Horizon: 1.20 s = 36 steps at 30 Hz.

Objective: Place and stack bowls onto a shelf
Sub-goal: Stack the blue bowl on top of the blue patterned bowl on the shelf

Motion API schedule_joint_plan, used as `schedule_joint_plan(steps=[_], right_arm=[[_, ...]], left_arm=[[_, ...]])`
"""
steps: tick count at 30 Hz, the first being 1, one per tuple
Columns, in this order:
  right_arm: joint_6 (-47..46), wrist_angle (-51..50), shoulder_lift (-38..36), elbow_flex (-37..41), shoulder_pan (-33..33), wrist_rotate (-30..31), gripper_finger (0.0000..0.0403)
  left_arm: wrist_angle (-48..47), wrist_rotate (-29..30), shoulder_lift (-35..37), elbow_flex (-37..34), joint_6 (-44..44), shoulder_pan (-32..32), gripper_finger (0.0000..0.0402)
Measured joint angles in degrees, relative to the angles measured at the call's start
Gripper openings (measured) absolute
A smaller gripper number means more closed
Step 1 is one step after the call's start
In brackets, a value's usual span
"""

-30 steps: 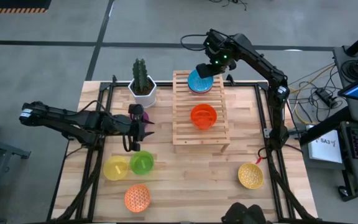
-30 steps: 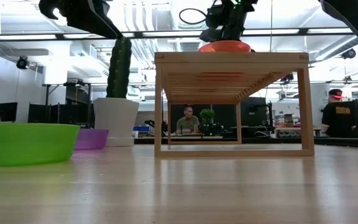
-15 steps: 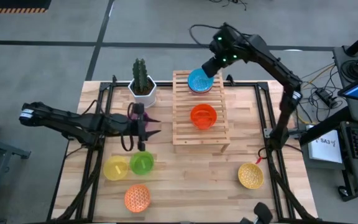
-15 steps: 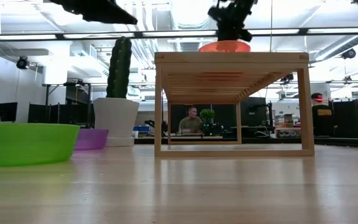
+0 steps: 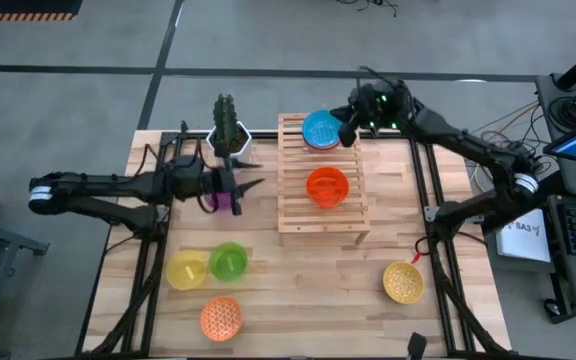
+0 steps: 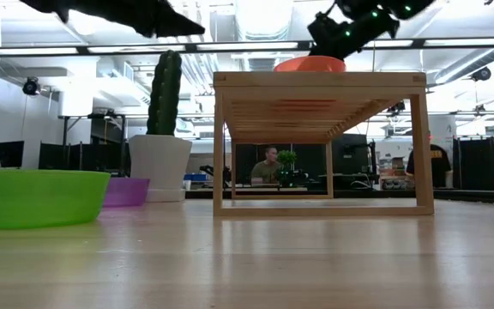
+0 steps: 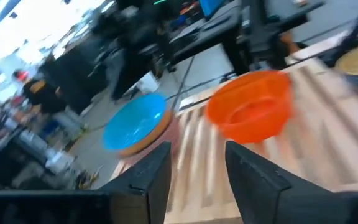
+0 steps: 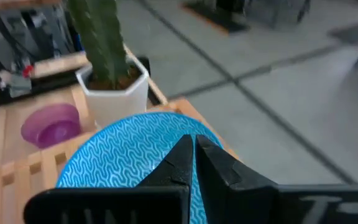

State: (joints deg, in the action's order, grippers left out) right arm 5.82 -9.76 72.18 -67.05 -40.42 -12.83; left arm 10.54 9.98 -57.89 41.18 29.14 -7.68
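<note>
High view: the left gripper (image 5: 248,186) hangs over the table's left half with its fingers spread apart and nothing between them. The purple bowl (image 5: 224,195) sits on the tabletop directly beneath the wrist, just behind the fingertips — so the bowl lies back toward the arm from the jaws, not ahead of them. This is the relation the next grasp appears to turn on: the jaws point toward the shelf (image 5: 320,225), past the bowl, and would need to draw back and drop to reach its rim.

The left arm is plainly the nearer one to this bowl; the right gripper (image 5: 349,130) is well apart from it, at the far right corner of the shelf beside the blue patterned bowl (image 5: 320,130). In the right wrist view its fingers sit nearly together, holding nothing, just above that bowl's inner surface — contact cannot be told.

On the shelf: the blue patterned bowl at the far end, the red-orange bowl (image 5: 327,187) at mid-length, apart from each other. Still on the table: the green bowl (image 5: 228,262) touching the yellow bowl (image 5: 186,270), the orange lattice bowl (image 5: 221,317) near the front edge, and the yellow lattice bowl (image 5: 403,282) on the right. The cactus pot (image 5: 229,144) stands just beyond the purple bowl.
</note>
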Motion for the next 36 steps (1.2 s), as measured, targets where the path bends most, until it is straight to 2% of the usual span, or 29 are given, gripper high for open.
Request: schedule_joint_plan(steps=[4,13,24,31,36], right_arm=[[-0.38,8.62,-3.14,6.84,-0.94,-2.8,0.0009],[-3.54,10.1,-3.52,11.89,-1.62,-3.68,0.0008],[-3.86,9.94,-3.5,9.4,-1.62,-3.68,0.0008],[-6.59,8.42,-5.99,7.63,-0.02,-3.77,0.0009],[-6.72,8.39,-6.4,7.43,2.16,-3.23,0.0009]], left_arm=[[-0.31,-0.09,-0.17,-0.15,-3.53,-2.9,0.0118],[-0.21,-0.2,-0.35,-0.19,-3.13,-3.22,0.0102],[-0.42,-0.15,-0.35,-0.06,-2.85,-3.31,0.0102],[-0.35,-0.13,-0.51,-0.04,-6.88,-3.31,0.0102],[8.96,-1.82,-4.06,-0.04,-6.19,-3.33,0.0102]])
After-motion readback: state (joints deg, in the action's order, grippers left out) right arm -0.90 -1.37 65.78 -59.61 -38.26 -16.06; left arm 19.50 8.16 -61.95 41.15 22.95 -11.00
